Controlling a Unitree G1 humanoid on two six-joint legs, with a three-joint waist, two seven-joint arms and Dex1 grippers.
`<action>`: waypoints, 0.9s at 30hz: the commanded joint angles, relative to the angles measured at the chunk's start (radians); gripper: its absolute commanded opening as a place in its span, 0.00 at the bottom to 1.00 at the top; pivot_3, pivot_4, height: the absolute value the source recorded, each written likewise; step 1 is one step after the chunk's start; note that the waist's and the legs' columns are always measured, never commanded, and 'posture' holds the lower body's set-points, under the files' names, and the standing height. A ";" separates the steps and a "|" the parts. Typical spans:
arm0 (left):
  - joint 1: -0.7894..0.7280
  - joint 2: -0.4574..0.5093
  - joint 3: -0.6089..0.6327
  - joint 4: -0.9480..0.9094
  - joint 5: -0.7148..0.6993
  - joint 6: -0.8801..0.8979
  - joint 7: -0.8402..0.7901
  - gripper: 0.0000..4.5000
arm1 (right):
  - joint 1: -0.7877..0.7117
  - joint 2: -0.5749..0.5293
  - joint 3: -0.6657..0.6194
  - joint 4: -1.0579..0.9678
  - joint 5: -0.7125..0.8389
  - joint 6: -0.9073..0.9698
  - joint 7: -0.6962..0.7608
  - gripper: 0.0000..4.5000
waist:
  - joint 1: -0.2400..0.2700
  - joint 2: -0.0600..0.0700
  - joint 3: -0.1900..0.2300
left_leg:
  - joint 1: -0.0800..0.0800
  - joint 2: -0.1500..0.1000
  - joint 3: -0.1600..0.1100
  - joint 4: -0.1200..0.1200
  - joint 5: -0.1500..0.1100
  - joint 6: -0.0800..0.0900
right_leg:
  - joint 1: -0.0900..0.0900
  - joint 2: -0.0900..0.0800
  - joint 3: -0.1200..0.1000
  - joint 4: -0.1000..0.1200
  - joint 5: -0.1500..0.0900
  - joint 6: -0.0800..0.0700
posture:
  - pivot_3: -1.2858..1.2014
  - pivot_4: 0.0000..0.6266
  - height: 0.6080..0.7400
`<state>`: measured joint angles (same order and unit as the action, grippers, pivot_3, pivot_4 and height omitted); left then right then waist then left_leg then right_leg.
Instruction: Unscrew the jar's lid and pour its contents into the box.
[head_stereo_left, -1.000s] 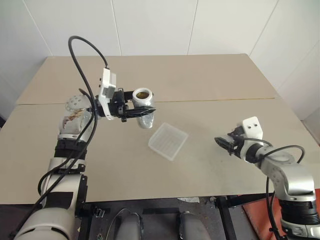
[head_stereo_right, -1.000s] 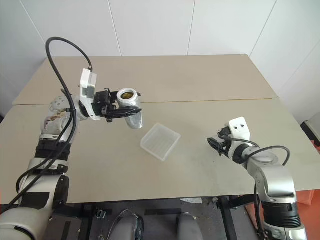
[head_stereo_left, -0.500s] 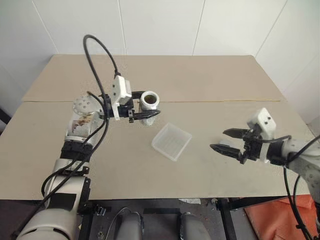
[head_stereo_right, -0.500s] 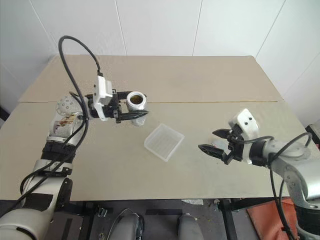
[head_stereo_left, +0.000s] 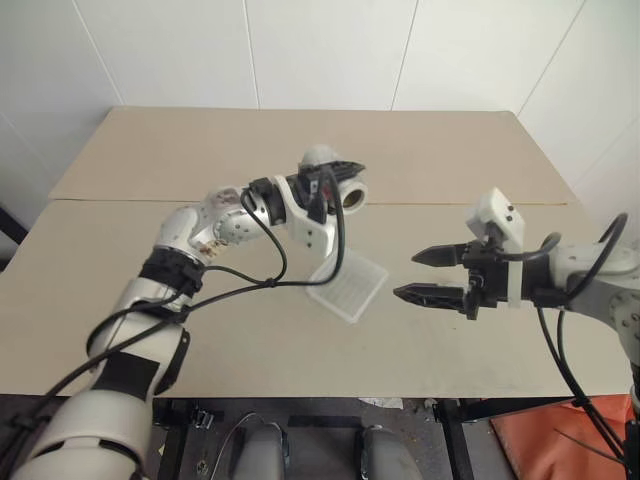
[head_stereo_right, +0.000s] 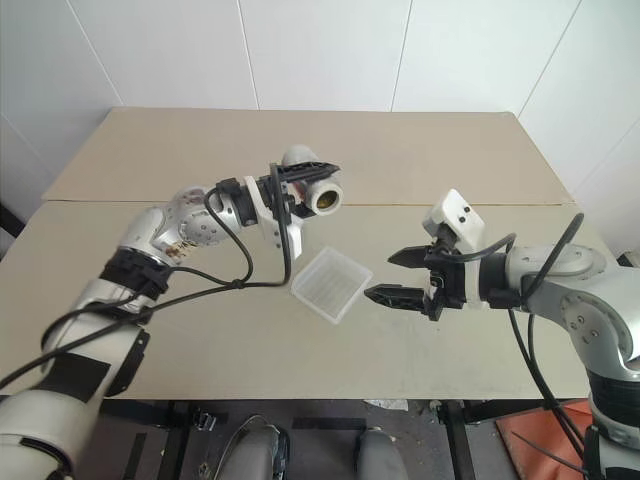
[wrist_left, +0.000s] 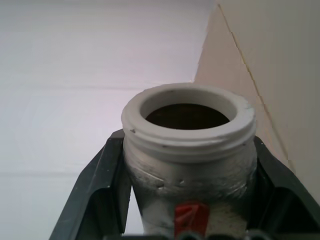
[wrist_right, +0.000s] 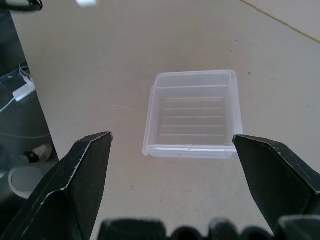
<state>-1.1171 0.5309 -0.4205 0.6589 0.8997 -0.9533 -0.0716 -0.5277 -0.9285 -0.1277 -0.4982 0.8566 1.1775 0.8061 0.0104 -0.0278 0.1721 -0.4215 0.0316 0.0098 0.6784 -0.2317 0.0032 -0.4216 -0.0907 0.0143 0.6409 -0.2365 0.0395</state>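
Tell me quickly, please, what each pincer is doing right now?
Left pincer: closed on the small silvery-grey cylindrical jar.
Right pincer: open, holding nothing.

I'm seeing the jar (wrist_left: 189, 165) being cut off by the left wrist view's lower edge, so its base and most of the red label mark (wrist_left: 190, 214) are going unseen. Its inside is reading only as dark; I can't make out any contents there. In the head views the left gripper (head_stereo_left: 335, 178) is covering part of the jar's body. The box (head_stereo_left: 349, 289) is partly hiding behind that arm's white wrist camera (head_stereo_left: 318, 240).
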 joint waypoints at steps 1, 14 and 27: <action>-0.065 0.044 -0.148 -0.028 0.274 -0.031 0.286 0.55 | -0.038 -0.011 0.006 0.013 0.016 0.001 0.013 1.00 | 0.002 0.000 0.000 | 0.000 0.000 0.000 0.000 0.000 0.000 | 0.000 0.000 0.000 0.000 0.000 0.000 | 0.52 0.24 1.00; -0.110 0.047 -0.368 -0.123 0.577 0.220 0.377 0.55 | -0.068 0.027 -0.066 0.040 0.079 0.012 -0.046 1.00 | 0.004 0.000 0.000 | -0.002 0.000 0.000 0.000 0.000 0.000 | -0.001 -0.001 -0.001 0.004 0.000 0.000 | 0.52 0.24 1.00; 0.064 -0.053 -0.051 -0.029 -0.332 0.333 -0.238 0.55 | -0.014 0.031 -0.096 -0.004 0.122 0.004 -0.121 1.00 | 0.000 0.001 0.000 | -0.001 0.000 0.001 0.001 0.000 0.000 | -0.001 -0.001 -0.001 0.007 0.000 0.000 | 0.52 0.24 1.00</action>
<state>-1.0397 0.4987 -0.5832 0.6456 0.8122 -0.7096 -0.1564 -0.5362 -0.8923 -0.1796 -0.4741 0.9595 1.1874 0.6913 0.0101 -0.0272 0.1718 -0.4233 0.0322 0.0105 0.6798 -0.2317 0.0032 -0.4231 -0.0918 0.0134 0.6474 -0.2365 0.0394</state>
